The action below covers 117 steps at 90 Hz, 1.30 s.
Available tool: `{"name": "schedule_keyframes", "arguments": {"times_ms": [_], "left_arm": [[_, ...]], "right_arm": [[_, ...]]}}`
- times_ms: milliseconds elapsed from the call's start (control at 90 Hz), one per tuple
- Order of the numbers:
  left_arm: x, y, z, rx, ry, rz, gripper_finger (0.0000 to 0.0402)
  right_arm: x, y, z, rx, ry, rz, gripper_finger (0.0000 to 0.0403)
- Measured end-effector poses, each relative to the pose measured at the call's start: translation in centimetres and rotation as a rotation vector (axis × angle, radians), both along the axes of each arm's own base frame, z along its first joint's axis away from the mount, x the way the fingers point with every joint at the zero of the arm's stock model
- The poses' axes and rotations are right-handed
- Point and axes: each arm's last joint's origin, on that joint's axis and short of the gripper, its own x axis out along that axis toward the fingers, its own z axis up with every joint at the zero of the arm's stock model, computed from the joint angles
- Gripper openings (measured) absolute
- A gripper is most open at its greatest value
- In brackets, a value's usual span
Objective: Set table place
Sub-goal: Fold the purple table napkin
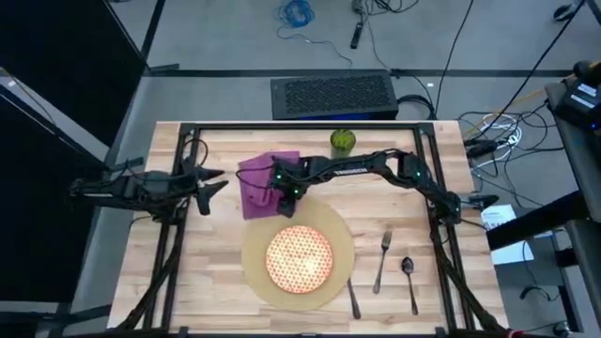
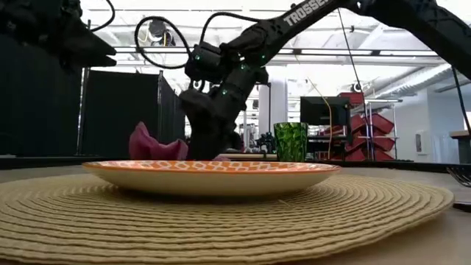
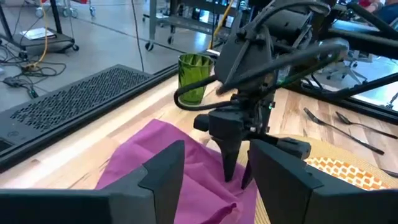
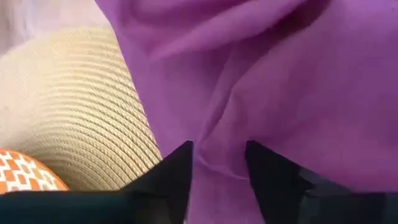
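- The right gripper is seen pointed down into the purple napkin, its fingers set narrowly apart with a fold of the cloth between them; whether the cloth is actually clamped cannot be told.
- The napkin is found crumpled directly under and around those fingers, with one edge overlapping the rim of the place mat.
- Just beside the fingers, toward the near edge of the tabletop, the round tan mat is laid flat, and the red-and-cream patterned plate is carried at its middle.
- Beyond the fingers, toward the far edge, a green glass is seen standing upright.
- A knife, a fork and a spoon are laid on the bare wood beside the mat, well apart from the fingers.
- The left gripper is held at the napkin's other side, near it, with its fingers spread wide and nothing between them.
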Motion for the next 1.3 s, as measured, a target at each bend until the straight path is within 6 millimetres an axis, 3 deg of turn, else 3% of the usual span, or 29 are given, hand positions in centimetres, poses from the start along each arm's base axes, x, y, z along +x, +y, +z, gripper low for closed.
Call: {"name": "schedule_keyframes", "arguments": {"times_ms": [211,711,856,1089,1300], "left_arm": [[0.0,0.0,0.0,0.0,0.0,0.0,0.0169],[0.0,0.0,0.1,0.013,0.0,-0.019,0.0169],[0.0,0.0,0.1,0.013,0.0,-0.019,0.0169],[0.0,0.0,0.1,0.02,0.001,-0.021,0.0169],[0.0,0.0,0.1,0.02,0.001,-0.021,0.0169]], "right_arm": [[0.1,0.1,0.0,0.004,-0.006,0.008,0.0016],[0.0,1.1,-0.6,-0.165,0.04,-0.056,0.0001],[-0.7,1.1,0.4,-0.174,0.086,-0.055,0.0],[-1.7,1.2,4.3,-0.191,0.04,-0.055,0.0],[-2.7,1.6,4.3,-0.171,0.144,-0.035,0.0]]}}
